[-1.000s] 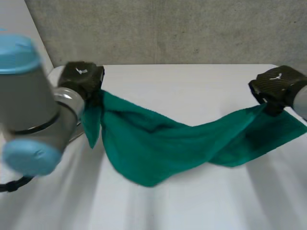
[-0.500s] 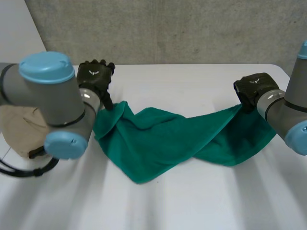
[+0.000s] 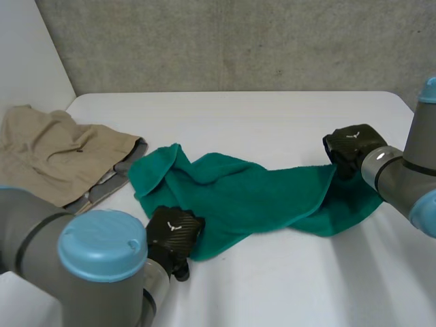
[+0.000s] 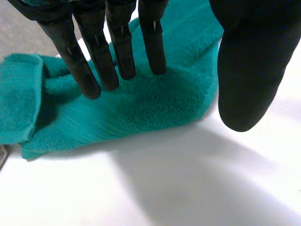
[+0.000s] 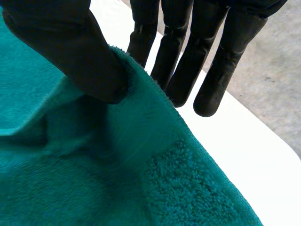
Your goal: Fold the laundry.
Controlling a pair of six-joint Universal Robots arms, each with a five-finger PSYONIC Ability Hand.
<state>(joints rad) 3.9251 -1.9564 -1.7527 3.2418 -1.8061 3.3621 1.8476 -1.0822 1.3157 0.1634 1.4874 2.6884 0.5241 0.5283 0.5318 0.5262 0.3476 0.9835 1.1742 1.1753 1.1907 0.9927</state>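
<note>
A green towel [image 3: 252, 197] lies crumpled across the middle of the white table [image 3: 293, 286]. My left hand [image 3: 174, 233] is at the towel's near edge. In the left wrist view its fingers [image 4: 117, 47] are straight and spread above the towel [image 4: 155, 103], with the thumb held apart over bare table, so the hand is open. My right hand [image 3: 351, 144] holds the towel's right end. In the right wrist view its thumb [image 5: 70, 52] pinches the towel's edge [image 5: 94, 179] against the fingers.
A beige garment [image 3: 54, 153] lies at the table's left side, with a grey piece [image 3: 102, 189] showing under its edge, close to the towel's left end. A grey wall runs behind the table.
My left hand let go of the towel's left end and came from the far left to the near edge. The towel's left end dropped onto the table. My right hand sank slightly, still gripping.
</note>
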